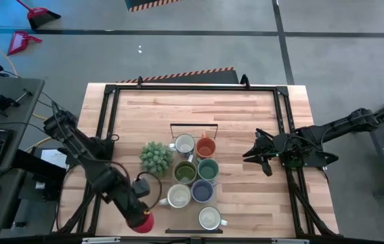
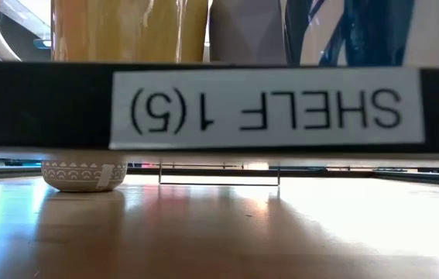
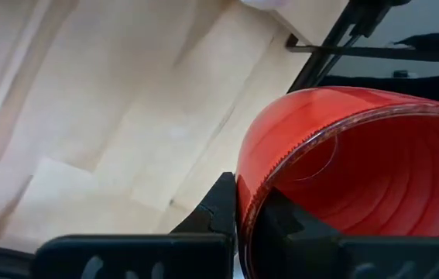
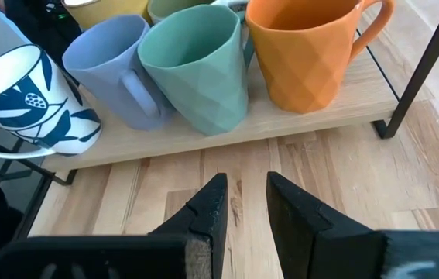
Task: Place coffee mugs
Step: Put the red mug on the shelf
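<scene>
The left end effector (image 1: 139, 220) gripped the red mug (image 3: 358, 178) by its rim, near the tabletop (image 1: 246, 203) edge. The right end effector (image 4: 242, 205) waited, fingers apart.

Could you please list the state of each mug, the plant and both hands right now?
Red mug: gripped by its rim in the left hand, near the table's front edge.
Orange mug: upright on the shelf.
Teal mug: upright on the shelf, beside the orange mug.
Blue-grey mug: upright on the shelf.
Plant: upright, left of the mugs.
Right hand: empty, slightly open.
</scene>
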Robot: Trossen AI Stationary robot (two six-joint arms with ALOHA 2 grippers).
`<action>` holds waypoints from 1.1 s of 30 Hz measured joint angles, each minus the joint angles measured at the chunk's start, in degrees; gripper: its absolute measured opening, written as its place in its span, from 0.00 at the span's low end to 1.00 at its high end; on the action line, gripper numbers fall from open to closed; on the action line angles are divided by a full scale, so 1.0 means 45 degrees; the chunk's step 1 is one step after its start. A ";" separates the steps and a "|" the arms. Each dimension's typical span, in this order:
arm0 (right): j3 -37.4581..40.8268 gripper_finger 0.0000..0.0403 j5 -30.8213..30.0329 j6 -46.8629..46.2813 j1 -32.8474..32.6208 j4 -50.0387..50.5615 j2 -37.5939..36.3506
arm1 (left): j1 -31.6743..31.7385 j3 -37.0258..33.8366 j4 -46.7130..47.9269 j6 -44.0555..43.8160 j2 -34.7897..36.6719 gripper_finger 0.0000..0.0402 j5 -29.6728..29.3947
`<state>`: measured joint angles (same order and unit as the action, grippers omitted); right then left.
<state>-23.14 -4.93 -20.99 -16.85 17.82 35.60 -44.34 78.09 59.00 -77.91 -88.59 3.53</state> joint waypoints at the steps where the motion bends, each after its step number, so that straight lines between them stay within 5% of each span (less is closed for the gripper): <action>1: 0.0000 0.18 0.0000 0.0000 -0.0001 -0.0002 0.0001 | -0.0064 0.0133 0.0041 -0.0105 -0.0158 0.01 -0.0002; 26: 0.0000 0.18 0.0503 -0.0199 0.0001 0.0166 -0.0002 | 0.0069 0.2947 0.0794 -0.2086 -0.2208 0.01 -0.2167; 33: 0.0000 0.18 0.1574 -0.0095 -0.0001 0.0813 -0.0002 | 0.0622 0.3373 0.0893 -0.2222 -0.2782 0.01 -0.1880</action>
<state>-23.14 2.15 -21.42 -16.85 21.48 35.59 -41.54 93.27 63.02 -87.91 -101.10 -4.93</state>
